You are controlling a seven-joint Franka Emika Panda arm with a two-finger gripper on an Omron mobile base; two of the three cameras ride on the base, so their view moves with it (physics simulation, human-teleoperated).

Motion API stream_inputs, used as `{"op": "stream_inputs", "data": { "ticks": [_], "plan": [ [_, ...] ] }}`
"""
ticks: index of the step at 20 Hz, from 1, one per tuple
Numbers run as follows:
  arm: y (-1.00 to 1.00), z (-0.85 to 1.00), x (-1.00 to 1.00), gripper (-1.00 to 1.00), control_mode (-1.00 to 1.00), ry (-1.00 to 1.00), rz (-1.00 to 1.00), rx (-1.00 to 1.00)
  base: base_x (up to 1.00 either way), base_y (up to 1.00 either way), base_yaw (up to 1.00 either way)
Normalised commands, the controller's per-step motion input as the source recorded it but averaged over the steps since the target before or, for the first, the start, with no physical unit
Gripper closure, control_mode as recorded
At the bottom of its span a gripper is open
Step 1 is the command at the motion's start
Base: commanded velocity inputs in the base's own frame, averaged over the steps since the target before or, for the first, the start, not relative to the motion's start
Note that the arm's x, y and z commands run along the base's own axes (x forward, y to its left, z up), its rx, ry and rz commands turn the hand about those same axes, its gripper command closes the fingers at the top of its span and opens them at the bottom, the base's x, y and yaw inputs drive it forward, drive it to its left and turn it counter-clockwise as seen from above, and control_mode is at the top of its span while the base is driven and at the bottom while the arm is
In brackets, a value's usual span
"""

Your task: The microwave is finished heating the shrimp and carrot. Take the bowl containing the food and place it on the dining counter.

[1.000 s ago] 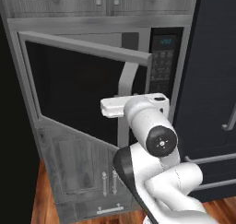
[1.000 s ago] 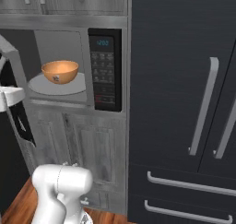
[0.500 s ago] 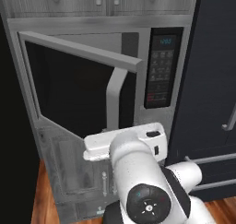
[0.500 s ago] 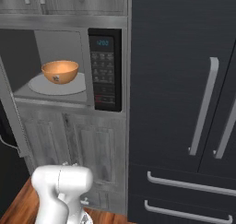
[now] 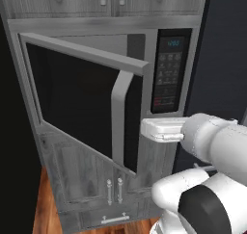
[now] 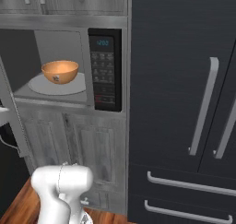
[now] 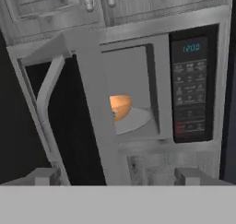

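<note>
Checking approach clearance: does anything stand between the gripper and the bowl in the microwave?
Yes. In the hand view the half-open microwave door cuts across the line to the bowl, hiding its left part. The bowl sits on the turntable plate.

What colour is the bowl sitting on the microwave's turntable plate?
Orange-tan, with a coppery sheen. The bowl shows best in the right base view.

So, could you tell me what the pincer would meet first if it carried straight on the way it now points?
Probably the free edge of the open microwave door, which stands across the middle of the hand view, half hiding the bowl behind it. Depth is unclear.
</note>
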Motion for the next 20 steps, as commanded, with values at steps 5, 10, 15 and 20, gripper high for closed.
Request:
{"op": "stream_inputs", "data": {
  "ticks": [5,10,15,20],
  "plan": [
    [-1.0,0.08,0.29,-1.0,-1.0,0.12,0.15,0.46,0.0,0.0,0.0],
    [-0.69,-0.1,0.55,-1.0,-1.0,0.47,0.22,0.49,0.0,0.0,0.0],
    [0.0,-0.28,0.81,-1.0,-1.0,0.48,0.09,0.33,0.0,0.0,0.0],
    [0.5,-0.72,0.99,-1.0,-1.0,0.29,0.04,0.24,0.0,0.0,0.0]
  ]
}}
